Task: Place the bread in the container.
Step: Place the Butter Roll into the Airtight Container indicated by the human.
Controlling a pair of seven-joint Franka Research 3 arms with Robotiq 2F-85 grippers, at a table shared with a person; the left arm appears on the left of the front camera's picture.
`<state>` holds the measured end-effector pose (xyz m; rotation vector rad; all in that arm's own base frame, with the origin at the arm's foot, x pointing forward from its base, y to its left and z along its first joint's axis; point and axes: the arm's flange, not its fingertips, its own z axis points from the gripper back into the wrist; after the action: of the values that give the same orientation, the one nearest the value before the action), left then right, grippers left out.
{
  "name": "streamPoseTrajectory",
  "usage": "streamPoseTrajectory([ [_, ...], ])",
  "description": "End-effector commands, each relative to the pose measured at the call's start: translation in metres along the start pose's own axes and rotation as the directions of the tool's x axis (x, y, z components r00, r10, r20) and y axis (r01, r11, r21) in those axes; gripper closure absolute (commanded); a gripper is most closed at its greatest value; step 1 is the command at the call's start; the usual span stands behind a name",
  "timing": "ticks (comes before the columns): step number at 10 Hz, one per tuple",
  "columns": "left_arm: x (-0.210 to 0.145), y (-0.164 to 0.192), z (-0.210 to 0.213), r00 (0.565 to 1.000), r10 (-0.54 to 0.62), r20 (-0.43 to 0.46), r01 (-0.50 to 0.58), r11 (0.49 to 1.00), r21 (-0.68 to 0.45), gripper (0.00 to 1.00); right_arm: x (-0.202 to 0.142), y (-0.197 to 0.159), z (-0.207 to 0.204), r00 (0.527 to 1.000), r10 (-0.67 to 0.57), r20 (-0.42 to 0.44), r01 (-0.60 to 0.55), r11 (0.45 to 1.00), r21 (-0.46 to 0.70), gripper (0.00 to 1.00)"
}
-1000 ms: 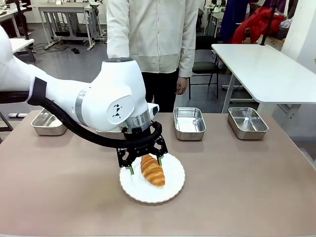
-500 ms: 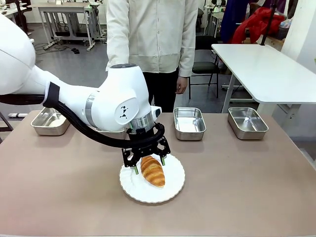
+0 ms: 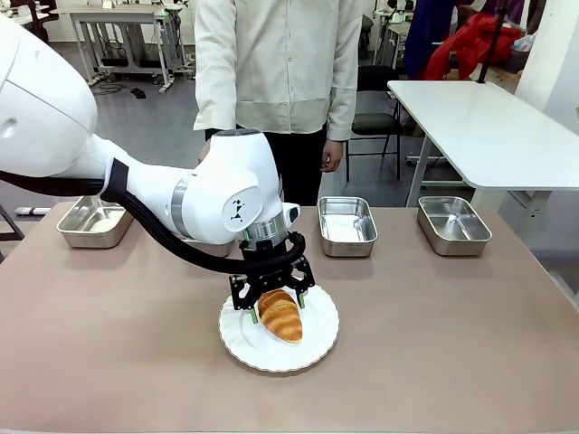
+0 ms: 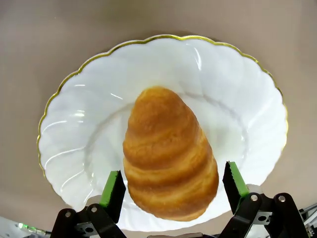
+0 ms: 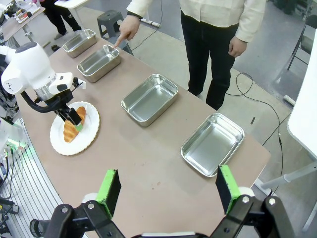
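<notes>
At the lower centre of the front view, the left gripper straddles the bread on the white plate. Its jaws are apart, not yet grasping. The right gripper is also released.

The bread is a golden-brown croissant with a glossy, ridged crust. It's fat in the middle and tapers toward the tips. It's lying flat near the middle of a white scalloped plate on the counter. In the front view its long axis runs roughly from 11 o'clock to 5 o'clock. In the left wrist view one rounded tip points to 12 o'clock.

The container is a shallow, shiny steel tray with rounded corners and a rolled rim. It sits upright and empty in the row along the counter's far edge. In the right wrist view it's at about 1 o'clock from the bread, well apart, and a person's finger is pointing at its rim.
</notes>
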<state>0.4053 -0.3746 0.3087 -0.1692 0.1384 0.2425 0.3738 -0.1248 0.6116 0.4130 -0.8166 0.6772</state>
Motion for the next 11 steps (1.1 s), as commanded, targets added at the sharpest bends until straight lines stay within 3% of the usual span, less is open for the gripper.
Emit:
streamPoseTrajectory([
  [1,0.0041,-0.0057,-0.0015,1.0,-0.005,-0.006,0.005,0.999,0.036,0.0,0.0008,-0.0019,-0.0001,0.999,0.018,0.027,-0.018,1.0,0.014,0.0],
  [3,0.0057,-0.0057,-0.0054,1.0,-0.003,-0.012,0.004,0.999,0.04,0.0,0.0008,-0.0019,-0.0001,0.999,0.018,0.027,-0.018,1.0,0.014,0.0],
  [4,0.0054,-0.006,-0.0057,1.0,-0.001,-0.007,0.001,0.999,0.053,0.2,0.0008,-0.0019,-0.0001,0.999,0.018,0.027,-0.018,1.0,0.014,0.0],
  [5,0.0055,-0.0062,-0.0052,1.0,0.004,-0.002,-0.004,0.998,0.06,0.2,0.0008,-0.0019,-0.0001,0.999,0.018,0.027,-0.018,1.0,0.014,0.0],
  [6,0.0059,-0.0065,-0.0048,1.0,0.006,0.006,-0.006,0.998,0.067,0.39,0.0008,-0.0019,-0.0001,0.999,0.018,0.027,-0.018,1.0,0.014,0.0],
  [7,0.0084,-0.0079,-0.0052,0.999,0.025,0.034,-0.027,0.998,0.054,0.24,0.0008,-0.0019,-0.0001,0.999,0.018,0.027,-0.018,1.0,0.014,0.0],
  [8,0.0079,-0.0095,-0.0056,1.0,0.013,0.011,-0.014,0.999,0.039,0.52,0.0008,-0.0019,-0.0001,0.999,0.018,0.027,-0.018,1.0,0.014,0.0],
  [11,0.0046,-0.0036,-0.0032,1.0,0.002,-0.011,-0.001,0.999,0.035,0.52,0.0008,-0.0019,-0.0001,0.999,0.018,0.027,-0.018,1.0,0.014,0.0],
])
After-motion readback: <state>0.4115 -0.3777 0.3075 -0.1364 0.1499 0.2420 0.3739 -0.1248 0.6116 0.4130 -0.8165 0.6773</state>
